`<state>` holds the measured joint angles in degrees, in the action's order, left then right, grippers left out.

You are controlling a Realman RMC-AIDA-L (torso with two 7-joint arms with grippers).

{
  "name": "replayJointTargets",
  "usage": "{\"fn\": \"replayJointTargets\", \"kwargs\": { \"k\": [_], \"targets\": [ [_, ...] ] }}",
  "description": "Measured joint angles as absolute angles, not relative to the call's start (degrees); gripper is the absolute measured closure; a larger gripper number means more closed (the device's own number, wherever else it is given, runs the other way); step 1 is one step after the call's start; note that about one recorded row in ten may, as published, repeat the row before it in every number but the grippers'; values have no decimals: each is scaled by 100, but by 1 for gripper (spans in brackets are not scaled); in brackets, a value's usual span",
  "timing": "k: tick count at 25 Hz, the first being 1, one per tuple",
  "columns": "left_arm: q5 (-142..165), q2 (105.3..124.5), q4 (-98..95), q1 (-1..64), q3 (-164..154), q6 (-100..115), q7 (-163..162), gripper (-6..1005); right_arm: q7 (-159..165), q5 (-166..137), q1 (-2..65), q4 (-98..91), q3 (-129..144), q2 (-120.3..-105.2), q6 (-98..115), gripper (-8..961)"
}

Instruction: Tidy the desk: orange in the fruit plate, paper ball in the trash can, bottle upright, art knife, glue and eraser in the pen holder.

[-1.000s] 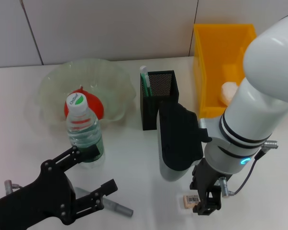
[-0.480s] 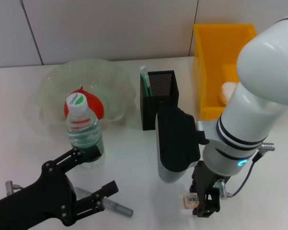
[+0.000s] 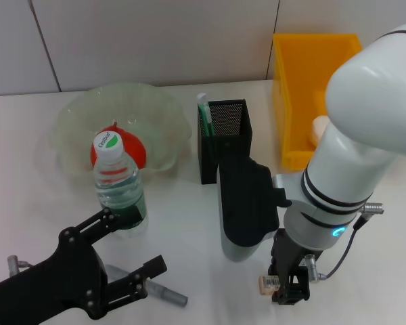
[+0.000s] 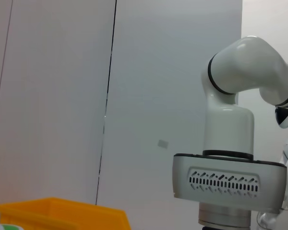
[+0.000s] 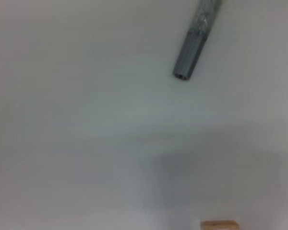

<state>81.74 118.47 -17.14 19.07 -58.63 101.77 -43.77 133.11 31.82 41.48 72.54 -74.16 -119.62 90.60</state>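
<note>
Black and angular, the left gripper [image 3: 132, 288] sat low at the near left of the white desk [image 3: 189, 217], well to the left of the black metal-mesh square pen holder [image 3: 224, 139], and its fingers stood spread apart around nothing. A grey ridged cylindrical tool [image 3: 164, 293] lay flat on the desk just beside those fingers, its end also showing in the right wrist view [image 5: 194, 40]. Behind the left gripper, the small clear plastic water bottle with a green label and white cap [image 3: 119, 191] stood upright, to the left of the pen holder and nearer than it. Just behind the bottle lay the wide translucent pale-green glass fruit plate with a wavy rim [image 3: 74, 122], and the round red-orange orange [image 3: 137, 152] rested inside it, partly hidden by the bottle's cap.

The pen holder stood upright near the middle of the desk with a white and green stick-shaped item [image 3: 203, 112] poking out of its left corner. To its right stood the deep rectangular yellow-orange plastic trash can [image 3: 304, 88], and a pale rounded thing [image 3: 318, 128], half hidden by the right arm, lay inside; whether it was the paper ball could not be told.

Nearer than the pen holder and a little to its right, the right gripper [image 3: 284, 288] pointed down at the desk. Its fingers pinched the small beige rectangular eraser with a white barcode label [image 3: 268, 284]; whether the eraser touched the desk could not be told.
</note>
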Motion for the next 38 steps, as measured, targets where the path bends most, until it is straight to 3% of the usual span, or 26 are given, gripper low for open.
{"fn": "replayJointTargets", "kwargs": {
  "k": [15, 30, 38],
  "targets": [
    [8174, 11840, -1723, 1911, -5861, 10161, -4377, 202, 13320, 3298, 4131, 7493, -7507, -11932, 9130, 697],
    [8173, 11848, -1714, 1881, -5863, 10179, -4377, 202, 13279, 2976, 4170, 9062, -10180, -11910, 9109, 698],
    [8173, 11848, -1714, 1887, -5863, 10179, -4377, 202, 13139, 2882, 4299, 8500, -10340, -11892, 8040, 697]
  ]
}}
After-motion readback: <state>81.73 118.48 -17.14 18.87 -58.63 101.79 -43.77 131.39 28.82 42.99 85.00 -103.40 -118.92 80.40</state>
